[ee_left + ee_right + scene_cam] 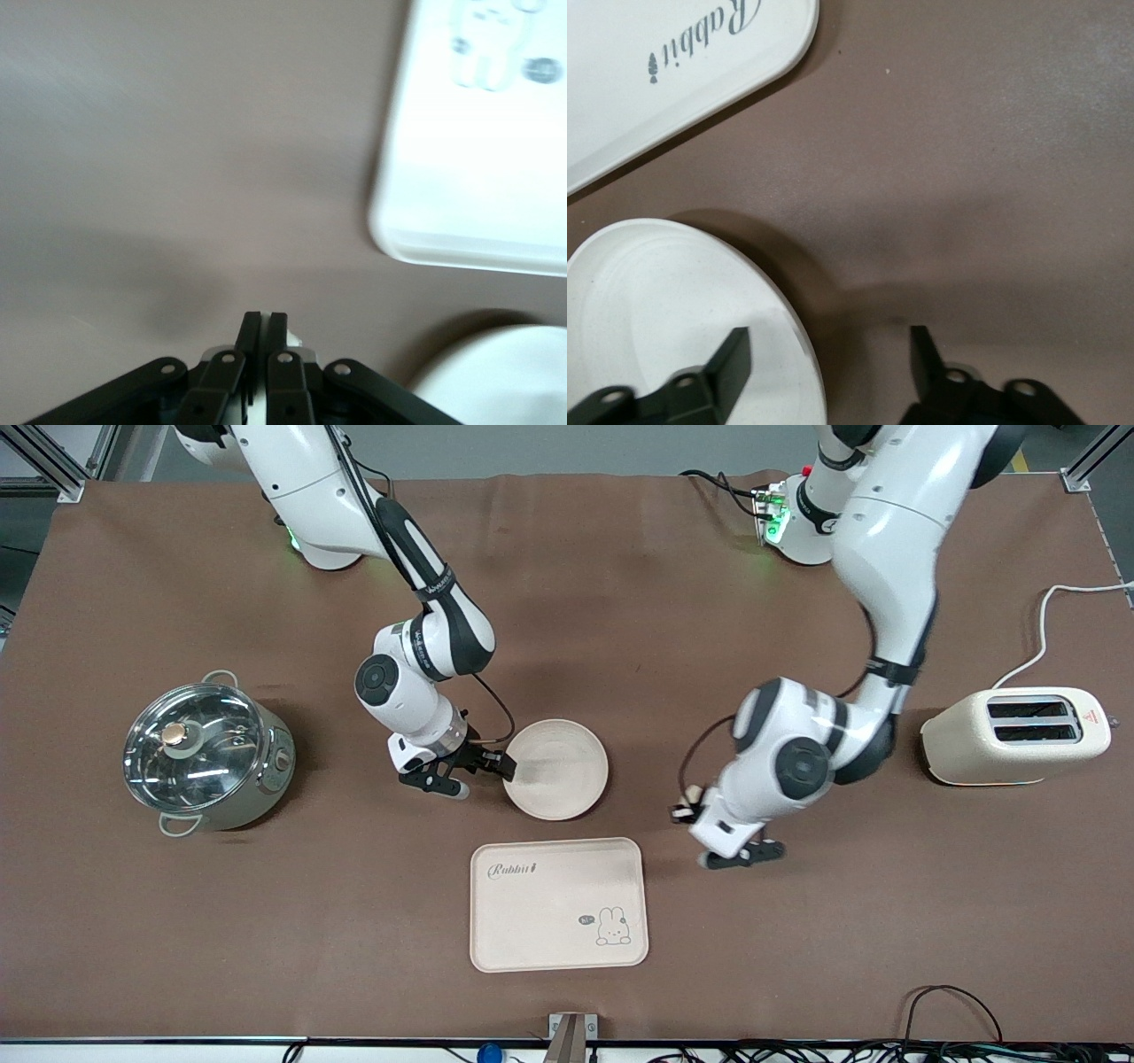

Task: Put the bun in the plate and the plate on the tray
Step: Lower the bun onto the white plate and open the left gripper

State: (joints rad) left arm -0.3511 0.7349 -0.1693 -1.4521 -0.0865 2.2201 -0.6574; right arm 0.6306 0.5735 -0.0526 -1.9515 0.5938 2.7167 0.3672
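Front view shows you nothing of the task finished yet. The tray [549, 903] lies bare at the lower middle of the frame. The plate [567, 771] sits on the table [620, 620] just above it, apart from it, and is also bare. Both the bun drop and the plate move are still to do.

The pot [208, 753] at the right arm's end has its glass lid on. The toaster [1019, 735] at the left arm's end shows two dark slots with nothing sticking out.

Your right gripper [483, 778] is low at the plate's rim with its fingers spread, one over the dish and one outside it.

Your left gripper [744, 856] hangs over bare table beside the tray, with its fingers pressed together.

You cannot pick out the bun for certain. The left wrist view shows a pale sliver [292, 337] by the fingertips, possibly it.
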